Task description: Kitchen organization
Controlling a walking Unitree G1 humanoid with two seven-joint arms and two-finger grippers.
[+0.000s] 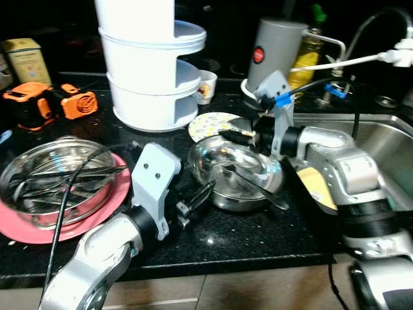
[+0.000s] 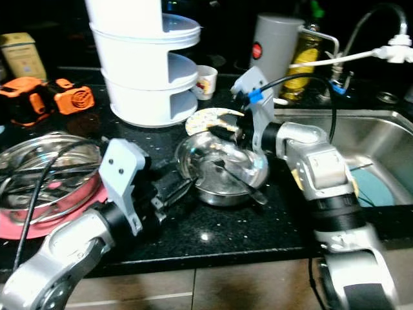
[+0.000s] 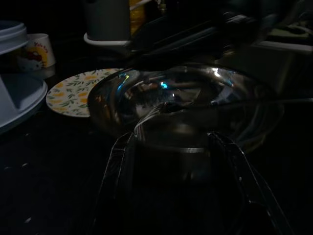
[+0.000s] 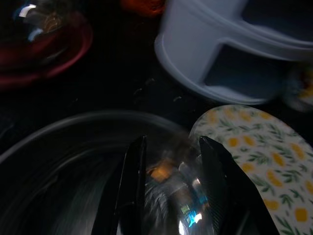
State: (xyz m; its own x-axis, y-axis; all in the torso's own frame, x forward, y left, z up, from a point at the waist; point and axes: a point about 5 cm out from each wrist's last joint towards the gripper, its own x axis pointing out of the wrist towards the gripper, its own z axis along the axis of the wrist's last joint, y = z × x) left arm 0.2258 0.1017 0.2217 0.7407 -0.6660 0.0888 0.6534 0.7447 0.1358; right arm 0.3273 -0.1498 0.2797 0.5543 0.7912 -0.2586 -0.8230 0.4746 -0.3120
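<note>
Steel bowl [image 1: 235,174]: your right gripper [image 1: 242,135] straddles its far rim, fingers spread; your left gripper [image 1: 197,197], also spread, faces its near side.

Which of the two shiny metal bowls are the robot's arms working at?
The steel bowl in the middle, beside the flowered plate; both grippers flank it. The other bowl sits apart on a pink plate.

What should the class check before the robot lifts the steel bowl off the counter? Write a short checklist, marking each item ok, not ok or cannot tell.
1. Right gripper at the far rim of the steel bowl, fingers open astride it: ok.
2. Left gripper open, facing the bowl's near side: ok.
3. Rim firmly clamped: not ok.
4. Spoon loose inside, may slide: not ok.
5. Floral plate clear of the bowl: cannot tell.
</note>
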